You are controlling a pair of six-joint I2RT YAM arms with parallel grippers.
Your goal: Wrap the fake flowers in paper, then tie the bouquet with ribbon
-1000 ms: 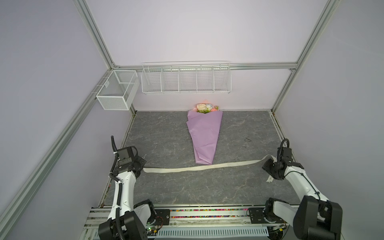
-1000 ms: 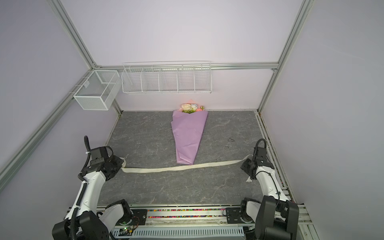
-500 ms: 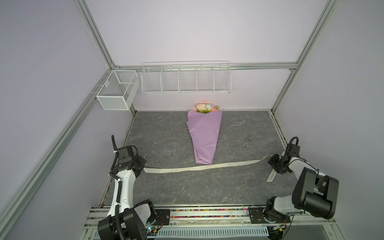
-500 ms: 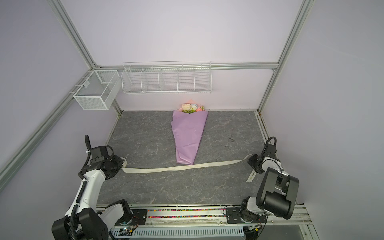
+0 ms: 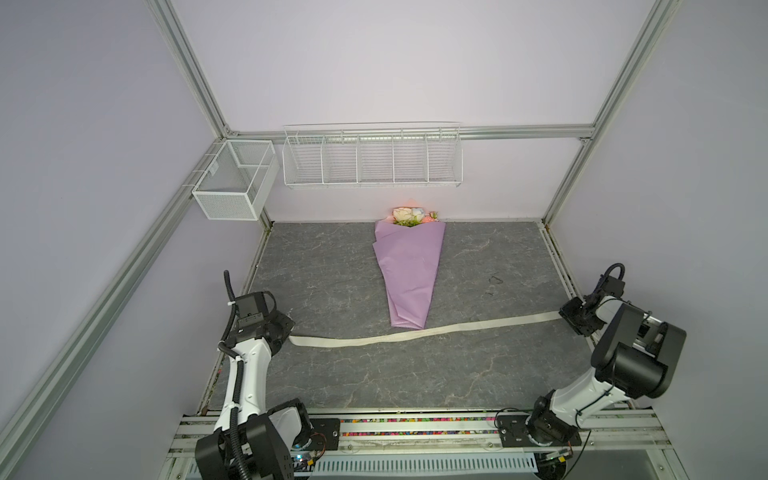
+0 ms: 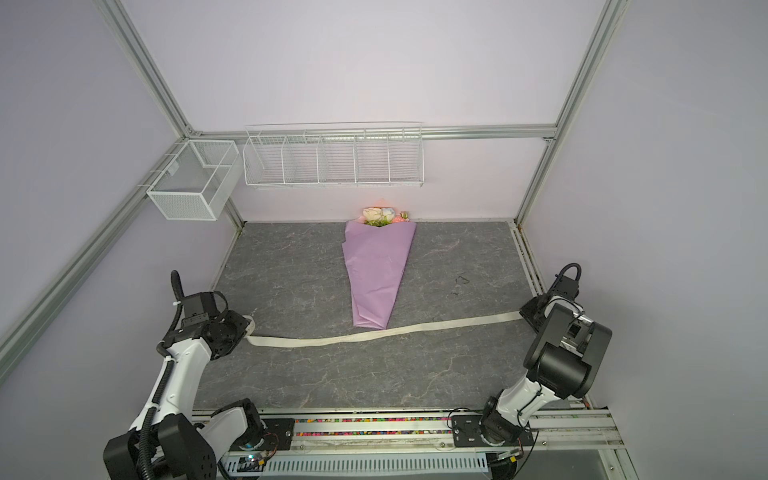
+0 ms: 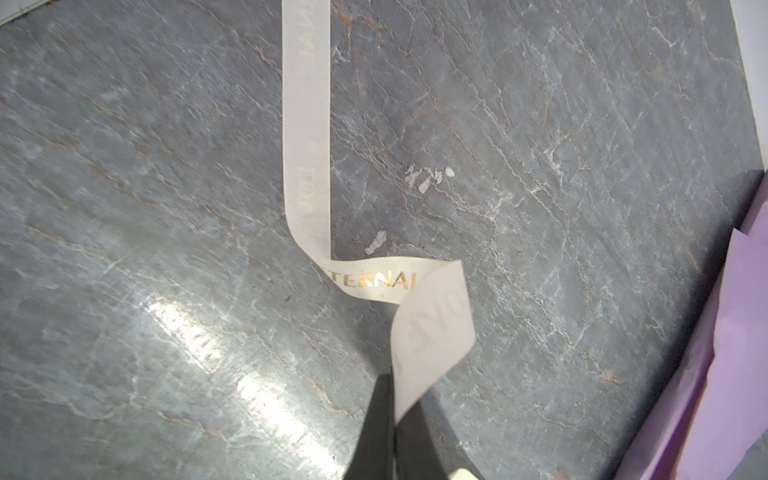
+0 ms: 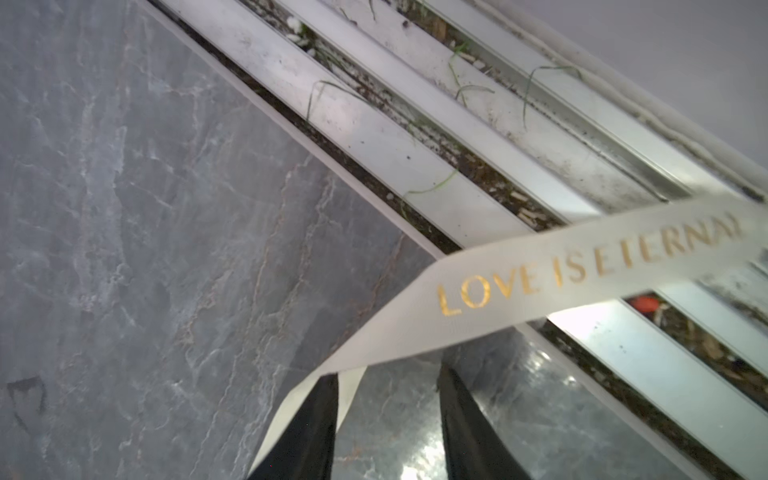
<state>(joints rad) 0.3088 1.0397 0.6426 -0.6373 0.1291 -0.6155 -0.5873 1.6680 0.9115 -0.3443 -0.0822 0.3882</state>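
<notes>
Firmly, L gripper [image 7: 395, 399] pinched long cream gold-lettered ribbon [image 7: 306, 124]; R gripper [image 8: 388, 372] jaws stood apart, ribbon across one finger.

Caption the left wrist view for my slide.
Left gripper shut on the twisted end of a cream ribbon lettered in gold, above the grey marbled table, lilac wrapping paper nearby.

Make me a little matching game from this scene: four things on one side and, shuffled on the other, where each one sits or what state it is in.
1. left pincer
2. right pincer
3. bouquet of fake flowers
4. ribbon

A. wrapped in lilac paper at the far end of the table
B. jaws apart
C. stretched from pincer to pincer
D. shut on a ribbon end

Pairs: 1-D, 2-B, 3-A, 4-C.
</notes>
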